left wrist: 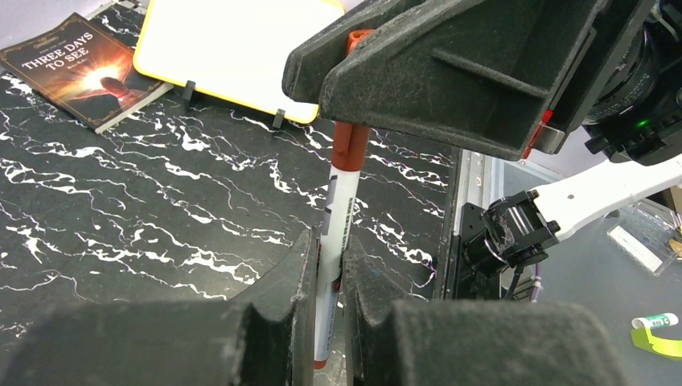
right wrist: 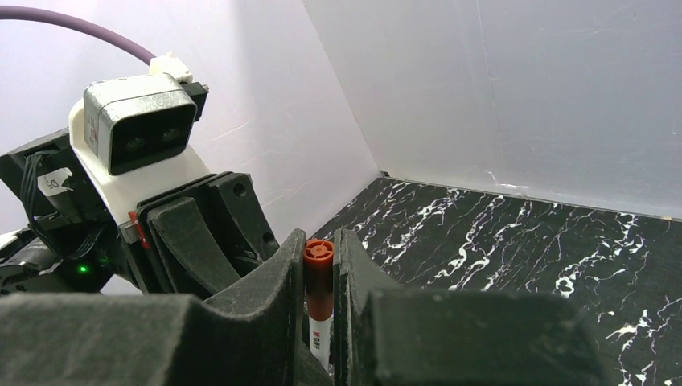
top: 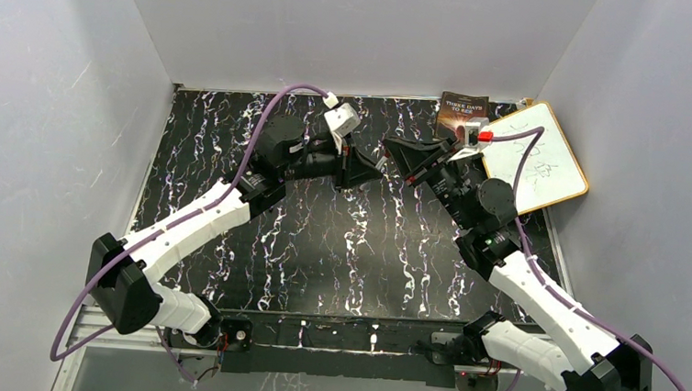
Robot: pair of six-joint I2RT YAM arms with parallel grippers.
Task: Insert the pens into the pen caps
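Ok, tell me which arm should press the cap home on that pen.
Right, likely: the right gripper is shut on the cap, in line with the pen; the left gripper clamps the pen's barrel and can simply brace it.

We are seeing the pen (left wrist: pixel 336 217) in smooth white plastic and the pen cap (right wrist: pixel 318 273) in glossy reddish plastic. Either side of the pen, the fingers (left wrist: pixel 277 314) of the left gripper (left wrist: pixel 331 251) are showing grainy matt black plastic. Under the pen, the table (left wrist: pixel 121 201) is looking smooth, marbled black. Behind the pen, the whiteboard (left wrist: pixel 233 48) is looking smooth and glossy.
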